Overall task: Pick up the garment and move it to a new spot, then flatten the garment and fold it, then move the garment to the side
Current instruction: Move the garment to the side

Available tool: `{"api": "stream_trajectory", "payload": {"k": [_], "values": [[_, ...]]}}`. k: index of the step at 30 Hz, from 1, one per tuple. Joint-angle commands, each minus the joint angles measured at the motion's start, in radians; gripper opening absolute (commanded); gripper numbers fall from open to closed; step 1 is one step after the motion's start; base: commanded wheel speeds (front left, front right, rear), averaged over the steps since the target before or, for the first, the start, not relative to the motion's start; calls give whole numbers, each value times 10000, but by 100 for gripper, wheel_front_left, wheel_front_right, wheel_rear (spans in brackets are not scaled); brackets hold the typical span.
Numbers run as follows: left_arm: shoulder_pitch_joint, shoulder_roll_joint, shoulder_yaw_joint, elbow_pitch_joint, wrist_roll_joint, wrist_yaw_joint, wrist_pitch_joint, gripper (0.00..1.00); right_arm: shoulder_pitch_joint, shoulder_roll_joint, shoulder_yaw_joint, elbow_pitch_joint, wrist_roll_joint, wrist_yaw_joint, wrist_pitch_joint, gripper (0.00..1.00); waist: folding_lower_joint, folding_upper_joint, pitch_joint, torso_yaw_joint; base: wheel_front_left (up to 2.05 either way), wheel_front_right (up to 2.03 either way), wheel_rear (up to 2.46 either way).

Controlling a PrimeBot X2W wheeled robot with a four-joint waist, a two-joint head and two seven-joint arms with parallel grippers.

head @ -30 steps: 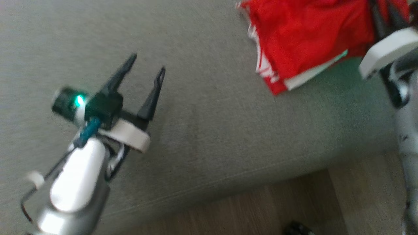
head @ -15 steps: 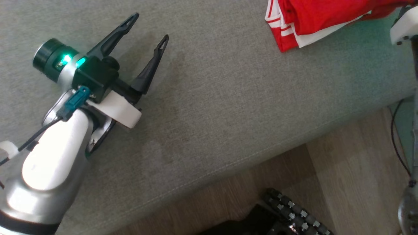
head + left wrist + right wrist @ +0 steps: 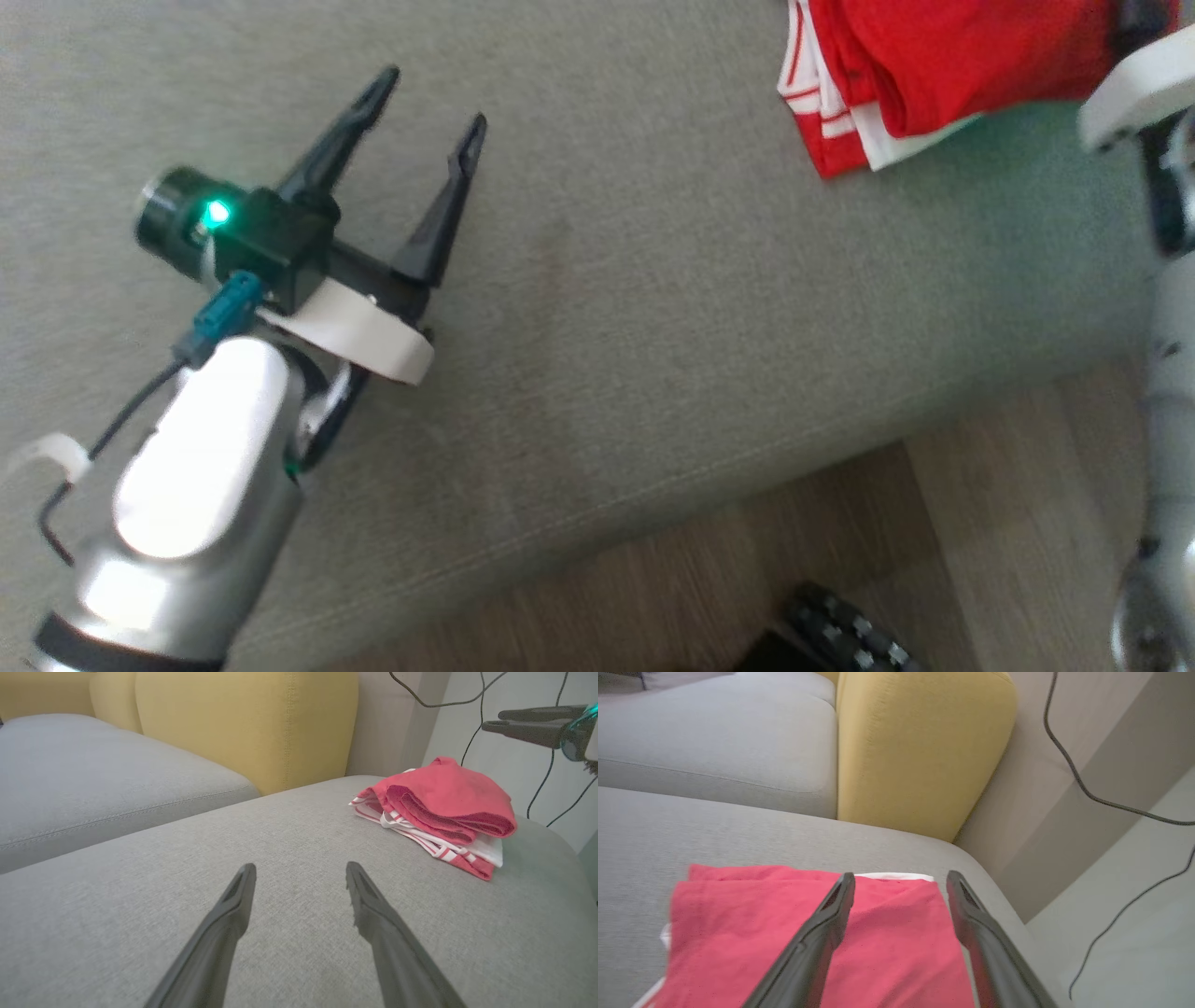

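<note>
Grey woven sofa seat (image 3: pixel 653 308) runs across the head view, with pale wood-plank floor (image 3: pixel 1008 523) below its front edge.

Left claw (image 3: pixel 431 98): two long dark fingers spread wide, nothing between them. It hangs over bare grey fabric, and whether the tips touch the cloth of the seat I cannot tell. In its wrist view the seat ahead of the fingers is bare.

Right claw (image 3: pixel 901 876): fingers also parted wide and gripping nothing. In its own wrist view they sit over the folded red garment with white striped trim (image 3: pixel 808 933). From the left wrist view the same claw hangs in the air above and beyond the pile, not touching it.

Garment lies folded in a thick stack near the right-hand end of the seat, close to the rounded corner. The red layer is on top, with white and striped edges showing underneath. It is well apart from the left claw.

Around it:
- mustard-yellow upholstered backrest (image 3: pixel 920 746) behind the seat
- second grey seat cushion (image 3: pixel 93 774) beside it
- thin black cables (image 3: pixel 1087 793) trailing along the pale wall and floor
- dark ribbed object (image 3: pixel 840 625) on the floor, too blurred to identify
</note>
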Motion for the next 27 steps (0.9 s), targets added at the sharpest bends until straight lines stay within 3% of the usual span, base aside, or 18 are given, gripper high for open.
{"api": "stream_trajectory", "payload": {"k": [1,11,17,27], "values": [[159,-45,488,-150,-152,155,-141,100,407,128,390,-485,76,-4,-43,100,-1,0,-773,616,0,0,0],[1897,-954,1540,-279,-388,831,-237,100,2170,743,1602,-1339,1007,-4,-186,100,-1,0,-2598,1851,0,0,0],[3328,-1589,2633,-523,-166,1063,-239,100,3700,1109,1500,-1605,1730,-4,-818,100,-1,0,-3773,2592,0,0,0],[4885,-2163,3846,-733,1002,847,-240,100,5588,1342,1517,-1632,2292,-4,-1465,100,-1,0,-4765,3198,0,0,0]]}}
